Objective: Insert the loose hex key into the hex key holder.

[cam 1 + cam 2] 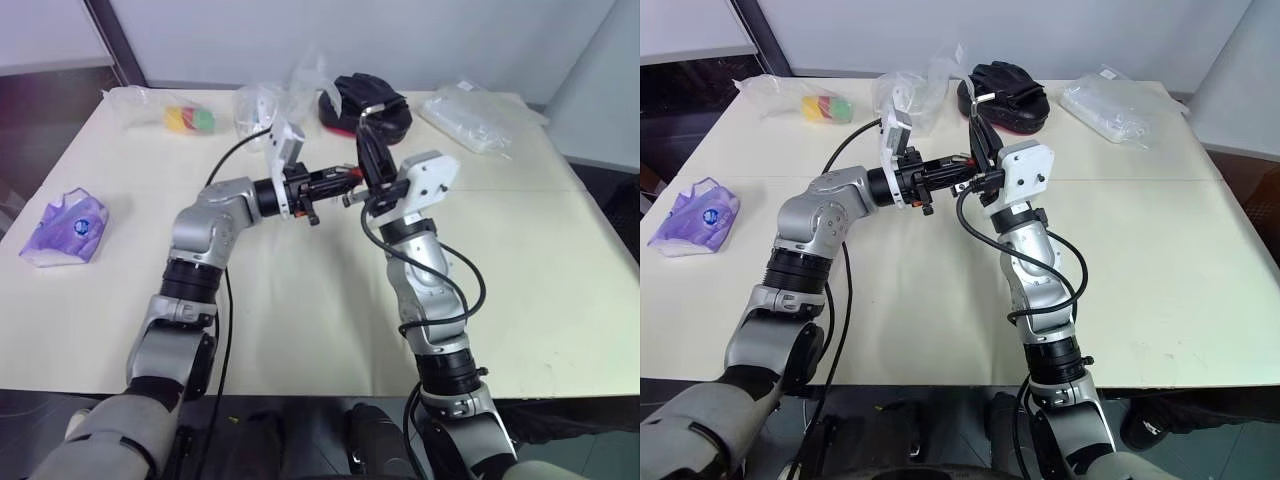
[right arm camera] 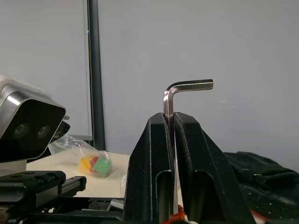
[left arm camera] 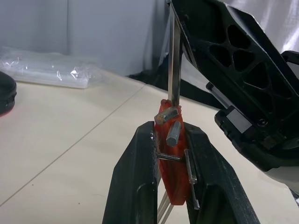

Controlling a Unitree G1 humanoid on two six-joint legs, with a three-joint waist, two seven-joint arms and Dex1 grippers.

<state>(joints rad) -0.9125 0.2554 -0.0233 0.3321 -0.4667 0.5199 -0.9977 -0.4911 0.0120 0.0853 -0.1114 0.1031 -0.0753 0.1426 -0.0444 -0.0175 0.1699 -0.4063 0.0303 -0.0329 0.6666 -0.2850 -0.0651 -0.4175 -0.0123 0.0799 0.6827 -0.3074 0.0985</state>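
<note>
Above the middle of the table, my left gripper [image 3: 169, 129] is shut on the hex key holder [image 3: 174, 183], an orange-red block with short grey keys sticking out. My right gripper [image 2: 170, 117] is shut on the loose hex key [image 2: 174, 95], whose bent short arm shows above the fingertips. In the left wrist view the loose hex key [image 3: 174, 60] comes down as a straight rod, and its lower end sits at the holder's top edge. Whether it is inside a slot I cannot tell. From the head, the left gripper [image 1: 335, 184] and the right gripper [image 1: 368, 165] are close together, the right one's tips higher.
On the cream table [image 1: 300, 300] a purple tissue pack [image 1: 65, 228] lies at the left edge. Along the far side are a bag of coloured pieces [image 1: 190, 118], crumpled clear plastic [image 1: 262, 100], a black pouch [image 1: 368, 102] and a clear packet [image 1: 470, 118].
</note>
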